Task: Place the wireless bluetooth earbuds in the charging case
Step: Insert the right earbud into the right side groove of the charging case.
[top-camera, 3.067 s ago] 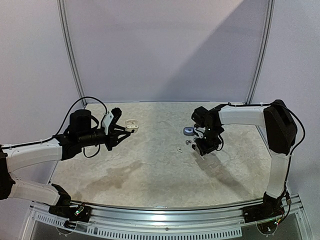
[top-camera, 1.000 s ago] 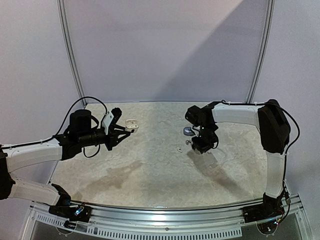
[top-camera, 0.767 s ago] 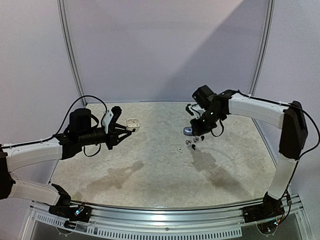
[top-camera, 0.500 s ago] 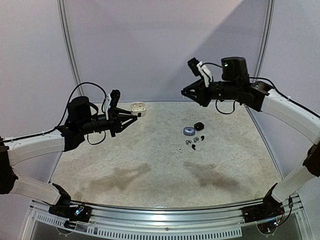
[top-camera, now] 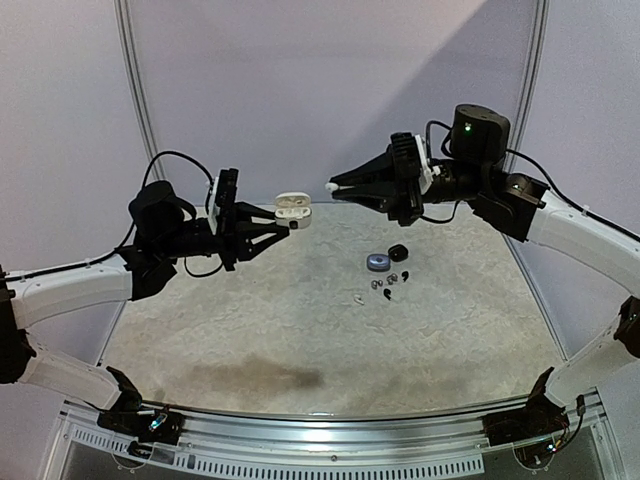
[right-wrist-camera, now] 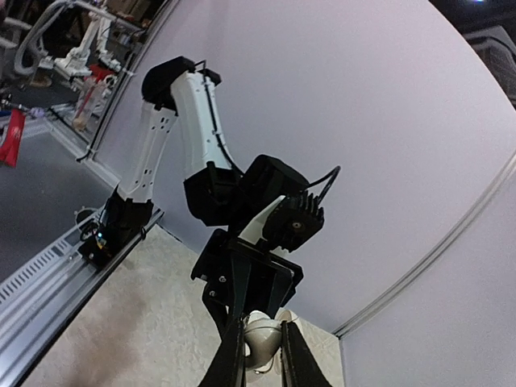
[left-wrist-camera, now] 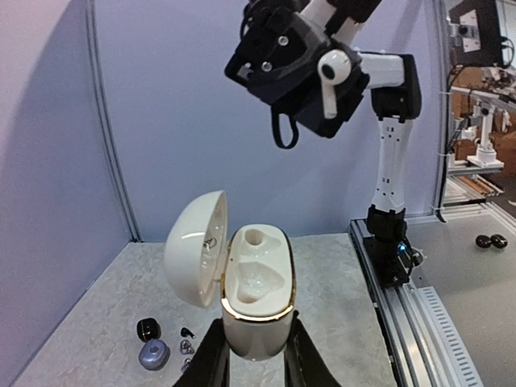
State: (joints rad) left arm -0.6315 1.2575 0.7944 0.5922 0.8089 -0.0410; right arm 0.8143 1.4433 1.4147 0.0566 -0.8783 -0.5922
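Both arms are up off the bench (top-camera: pixel 250 320) here, pointing at each other in mid-air. The left end effector (top-camera: pixel 276 220) is clamped on the white charging case (top-camera: pixel 293 209). The left wrist view shows it well: the two fingers (left-wrist-camera: pixel 211 364) squeeze the lower body of the case from either side. The case sits upright with its gold-rimmed top facing the camera. The lid (left-wrist-camera: pixel 196 250) is swung open to the left, and the moulded wells inside look bare.

The right end effector (top-camera: pixel 338 187) has its fingers pinched nearly together, with what looks like a tiny white earbud (top-camera: pixel 329 187) caught at the very tip. It's just beside the open case and a bit higher, not touching it. From the right wrist camera I see the two fingers close together with the case and the left arm past them. The bud itself I can't make out there.

Down on the bench, right of centre, are a few loose earbuds (top-camera: pixel 382 287), dark and pale. There's one whitish bud (top-camera: pixel 359 298) off to their left. Just behind them sit a bluish round case (top-camera: pixel 377 262) and a small black case (top-camera: pixel 398 251), close together.
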